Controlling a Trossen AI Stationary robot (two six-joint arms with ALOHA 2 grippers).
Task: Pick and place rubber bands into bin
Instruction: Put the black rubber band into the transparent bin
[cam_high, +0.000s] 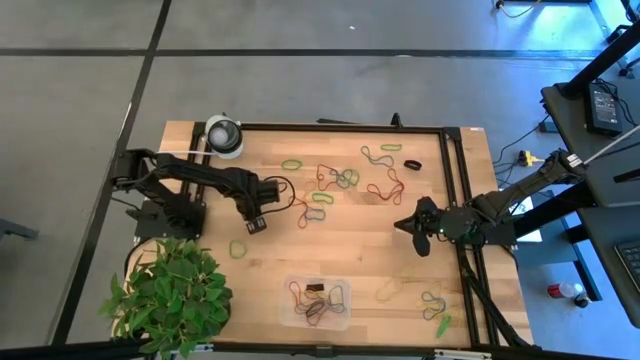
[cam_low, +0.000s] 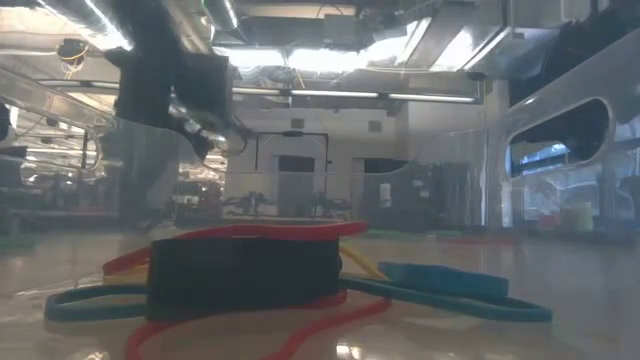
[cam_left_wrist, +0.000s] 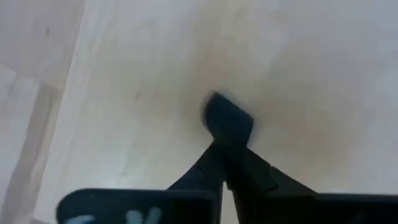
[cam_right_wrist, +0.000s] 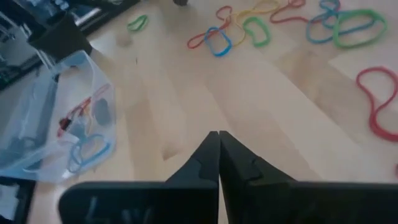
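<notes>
Rubber bands in red, green, yellow and blue lie loose across the far middle of the wooden table, and a few more lie near the front right. The clear bin stands at the front middle with several bands in it; the low view shows a black band among them. My left gripper points down at the table's left part, shut on a small dark piece, seemingly a black rubber band. My right gripper hovers shut at the right, holding nothing. My left gripper pinches the small dark piece by its near end, between the free ends of its two fingers. The fingers come from above, pointing down. The piece sticks out beyond the fingertips over the bare wood; I cannot tell whether it still lies on the table.
A potted green plant stands at the front left corner, close to my left arm. A round white-and-grey object sits at the far left corner. A black frame rail runs along the table's right side. One green band lies near my left gripper.
</notes>
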